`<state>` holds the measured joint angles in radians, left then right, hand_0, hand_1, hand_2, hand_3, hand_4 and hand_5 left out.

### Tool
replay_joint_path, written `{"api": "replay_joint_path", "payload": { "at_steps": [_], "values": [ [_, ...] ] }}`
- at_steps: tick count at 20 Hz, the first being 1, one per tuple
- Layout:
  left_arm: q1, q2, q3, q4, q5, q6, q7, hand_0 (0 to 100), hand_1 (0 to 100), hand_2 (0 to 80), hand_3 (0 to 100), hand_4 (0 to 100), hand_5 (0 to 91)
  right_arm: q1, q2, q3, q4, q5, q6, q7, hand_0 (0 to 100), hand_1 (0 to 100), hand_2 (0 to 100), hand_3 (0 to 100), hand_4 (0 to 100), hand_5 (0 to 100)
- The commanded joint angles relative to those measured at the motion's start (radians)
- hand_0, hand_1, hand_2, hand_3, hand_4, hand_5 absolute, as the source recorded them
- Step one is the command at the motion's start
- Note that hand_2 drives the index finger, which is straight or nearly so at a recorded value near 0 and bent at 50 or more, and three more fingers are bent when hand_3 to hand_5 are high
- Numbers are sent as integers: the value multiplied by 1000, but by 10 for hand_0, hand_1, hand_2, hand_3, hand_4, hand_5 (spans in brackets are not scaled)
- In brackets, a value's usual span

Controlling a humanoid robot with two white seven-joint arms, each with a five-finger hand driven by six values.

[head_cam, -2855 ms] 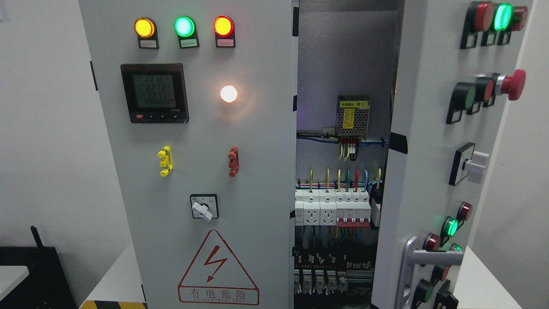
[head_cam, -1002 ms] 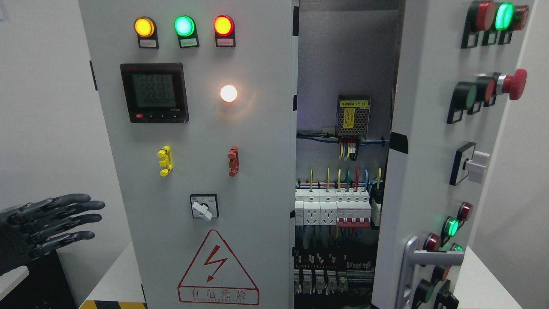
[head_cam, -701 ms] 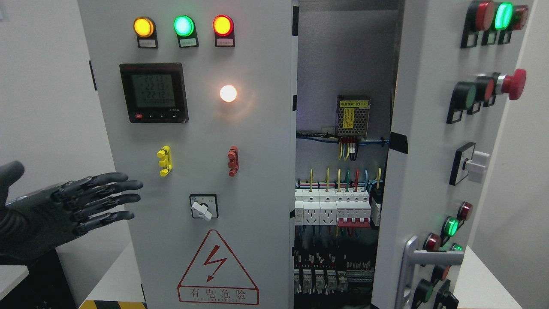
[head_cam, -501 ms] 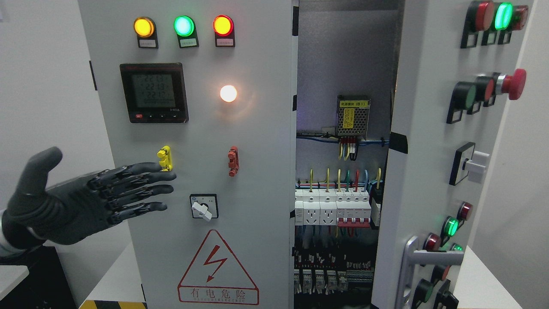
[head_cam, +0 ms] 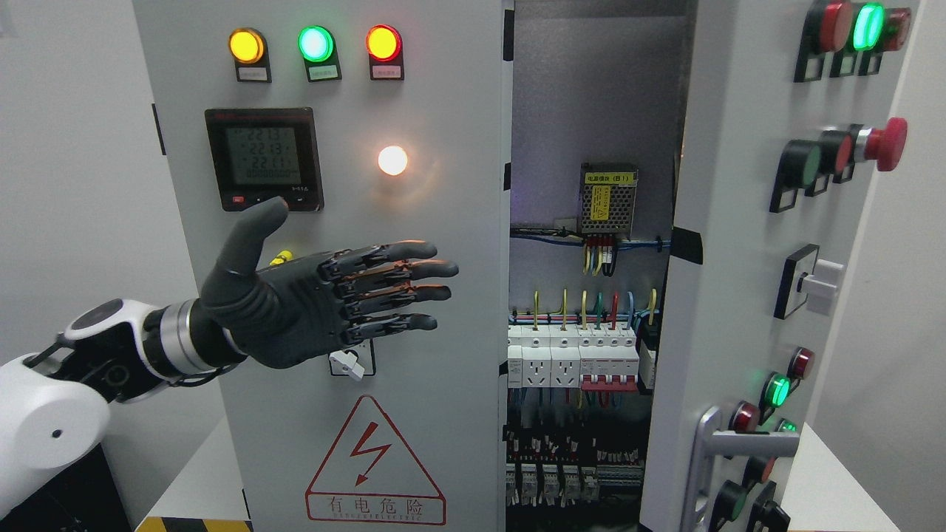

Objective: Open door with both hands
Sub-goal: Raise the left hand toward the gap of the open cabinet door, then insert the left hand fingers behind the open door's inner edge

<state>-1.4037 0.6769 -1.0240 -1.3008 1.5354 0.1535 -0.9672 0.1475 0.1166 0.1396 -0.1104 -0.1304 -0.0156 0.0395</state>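
Left hand: the dark grey fingered left hand [head_cam: 310, 303] reached rightward, palm flat, fingers [head_cam: 399, 284] spread, thumb raised.
Left arm: white, entered from lower left.

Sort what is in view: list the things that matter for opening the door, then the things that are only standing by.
Belongs to the job:
- black robot left hand, fingers spread, holding nothing
- grey right cabinet door, already ajar
- silver metal door handle on that door

Standing by:
- black digital meter
- red emergency stop button
- white breaker row inside
- red lightning warning triangle
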Motion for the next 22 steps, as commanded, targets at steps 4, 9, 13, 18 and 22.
{"api": "replay_joint_path", "payload": {
  "at_steps": [4, 9, 13, 18, 22],
  "values": [
    [-130, -361, -146, 132, 34, 18, 4, 0, 0, 0, 0, 0, 0, 0, 0, 0, 0, 0, -1, 0, 386, 0, 0, 0, 0, 0],
    [-135, -413, -148, 146, 32, 18, 35, 0, 0, 0, 0, 0, 0, 1, 0, 0, 0, 0, 0, 0, 386, 0, 0, 0, 0, 0],
    [-133, -425, -151, 146, 31, 18, 39, 0, 0, 0, 0, 0, 0, 1, 0, 0, 0, 0, -1, 0, 386, 0, 0, 0, 0, 0],
    [-136, -453, -154, 143, 22, 18, 70, 0, 0, 0, 0, 0, 0, 0, 0, 0, 0, 0, -1, 0, 386, 0, 0, 0, 0, 0],
    [-149, -477, -154, 135, 19, 17, 102, 0, 0, 0, 0, 0, 0, 1, 0, 0, 0, 0, 0, 0, 386, 0, 0, 0, 0, 0]
  ]
}}
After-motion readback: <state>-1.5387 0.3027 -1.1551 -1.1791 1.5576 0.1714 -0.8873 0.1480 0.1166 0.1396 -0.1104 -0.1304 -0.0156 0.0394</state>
